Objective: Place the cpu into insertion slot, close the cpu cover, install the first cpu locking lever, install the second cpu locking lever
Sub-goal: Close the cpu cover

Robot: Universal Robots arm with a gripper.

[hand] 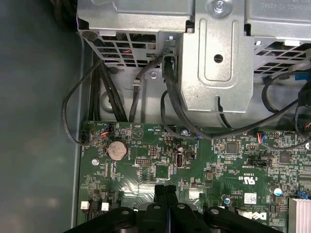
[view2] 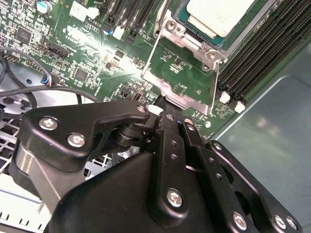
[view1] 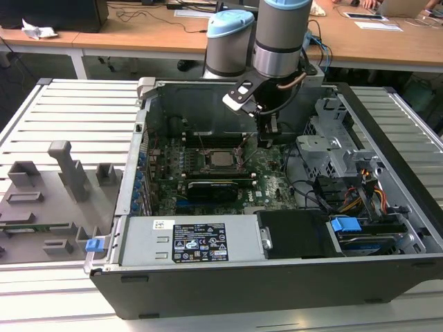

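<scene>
Gripper [view2: 163, 106], fingers pressed together, meets the free edge of the open cpu cover [view2: 181, 95], cpu [view2: 218, 14] seated beyond

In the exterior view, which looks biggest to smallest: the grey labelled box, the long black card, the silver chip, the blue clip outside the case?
the grey labelled box
the long black card
the cpu and the blue clip look alike; the clip is nearer the camera, so unranked.
</scene>
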